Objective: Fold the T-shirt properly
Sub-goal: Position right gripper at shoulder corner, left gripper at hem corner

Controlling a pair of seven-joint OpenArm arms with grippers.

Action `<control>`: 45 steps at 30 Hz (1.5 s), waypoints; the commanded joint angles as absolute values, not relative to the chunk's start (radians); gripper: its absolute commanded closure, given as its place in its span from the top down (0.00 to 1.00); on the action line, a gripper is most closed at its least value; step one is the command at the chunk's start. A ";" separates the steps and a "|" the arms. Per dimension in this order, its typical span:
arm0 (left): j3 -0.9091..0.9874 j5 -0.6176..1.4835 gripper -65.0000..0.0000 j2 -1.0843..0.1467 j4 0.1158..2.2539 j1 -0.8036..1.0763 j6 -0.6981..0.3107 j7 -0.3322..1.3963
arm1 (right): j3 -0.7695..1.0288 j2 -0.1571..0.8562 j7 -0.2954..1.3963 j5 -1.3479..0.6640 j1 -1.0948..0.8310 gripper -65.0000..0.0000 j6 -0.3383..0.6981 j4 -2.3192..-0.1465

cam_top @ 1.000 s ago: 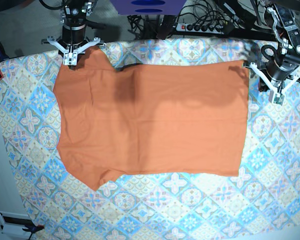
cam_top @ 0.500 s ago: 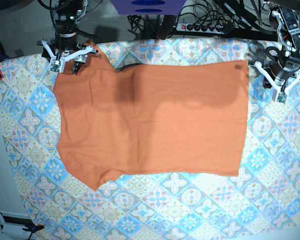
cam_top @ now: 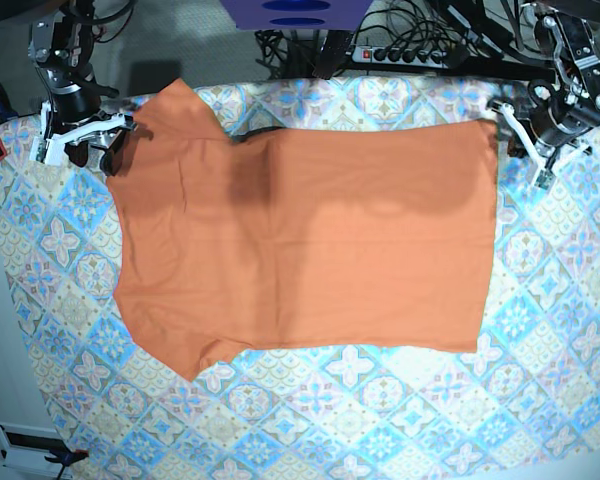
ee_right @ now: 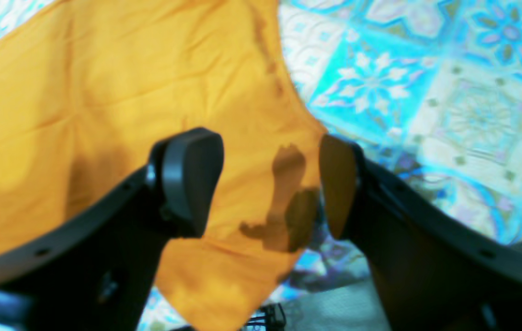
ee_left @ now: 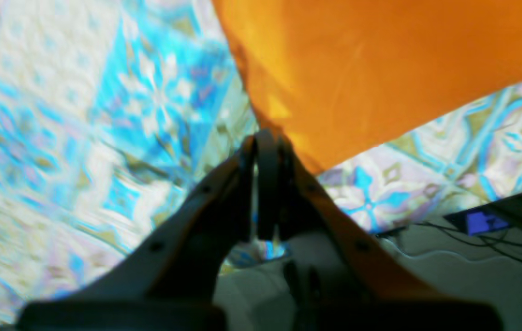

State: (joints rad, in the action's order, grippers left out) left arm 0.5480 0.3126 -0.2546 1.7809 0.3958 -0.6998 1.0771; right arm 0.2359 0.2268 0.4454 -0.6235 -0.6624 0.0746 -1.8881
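Note:
The orange T-shirt (cam_top: 310, 240) lies flat on the tile-patterned tablecloth (cam_top: 380, 410), with its sleeves at the left of the base view. My right gripper (cam_top: 80, 148) is open beside the far left sleeve. In the right wrist view its jaws (ee_right: 265, 184) stand wide apart high above the sleeve cloth (ee_right: 104, 92). My left gripper (cam_top: 522, 143) is at the shirt's far right corner. In the left wrist view it (ee_left: 265, 138) is shut, with its tips at the hem corner (ee_left: 357, 69). Whether cloth is pinched between them does not show.
A power strip (cam_top: 400, 55) and tangled cables lie behind the table's far edge, next to a purple object (cam_top: 295, 12). A white box (cam_top: 25, 445) stands on the floor at the lower left. The tablecloth's front edge runs along the bottom right.
My right gripper has moved left, from over the far sleeve tip to beside the sleeve. My left gripper has shifted up and left toward the shirt's far right corner. The shirt has not moved.

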 commanded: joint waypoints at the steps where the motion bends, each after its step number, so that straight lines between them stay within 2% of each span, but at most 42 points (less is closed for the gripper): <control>1: 0.561 0.318 0.00 -0.268 1.761 0.394 -0.698 1.070 | 0.240 0.231 0.446 -0.616 -0.665 0.55 0.088 -1.902; 10: 0.690 0.306 0.00 -0.274 1.643 0.392 -0.698 1.061 | 0.245 0.231 0.475 -0.573 -0.665 0.55 0.091 -1.900; 15: 0.687 0.294 0.00 -0.292 1.630 0.390 -0.698 1.061 | 0.243 0.229 0.484 -0.576 -0.665 0.55 0.091 -1.894; 24: 0.519 0.292 0.00 -0.323 1.443 0.265 -0.698 1.061 | 0.255 0.205 0.541 -0.573 -0.642 0.55 0.088 -1.880; 32: 0.516 0.289 0.00 -0.323 1.442 0.269 -0.698 1.069 | 0.283 0.203 0.542 -0.575 -0.642 0.55 0.087 -1.860; 36: 0.432 0.289 0.00 -0.325 1.442 0.283 -0.698 1.064 | 0.280 0.203 0.582 -0.575 -0.591 0.55 0.087 -1.796; 45: 0.430 0.291 0.00 -0.323 1.442 0.283 -0.698 1.067 | 0.280 0.199 0.616 -0.576 -0.536 0.55 0.090 -1.715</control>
